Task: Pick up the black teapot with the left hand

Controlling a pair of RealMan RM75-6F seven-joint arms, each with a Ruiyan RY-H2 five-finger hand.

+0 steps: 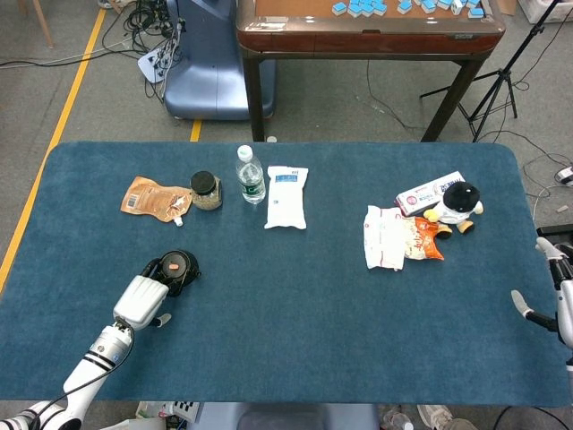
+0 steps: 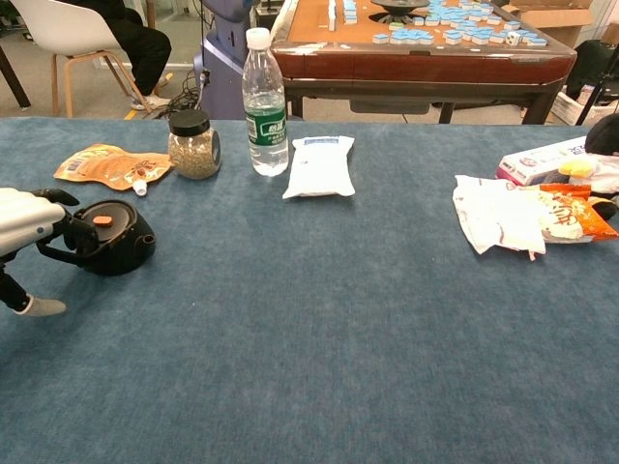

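Our left hand (image 1: 141, 301) curls around the teapot's (image 2: 114, 235) handle near the bench's (image 1: 295, 296) left edge; our right hand (image 1: 557, 296) hangs with fingers spread, empty.

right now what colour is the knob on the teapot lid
Orange, on the black teapot lid; the chest view shows it best.

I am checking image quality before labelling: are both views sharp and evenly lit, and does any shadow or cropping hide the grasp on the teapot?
Head view: sharp, evenly lit, soft shadows; the white left robot hand covers the handle side of the small round black teapot. Chest view: sharp, with a faint shadow under the teapot; the left edge of the picture crops the hand.
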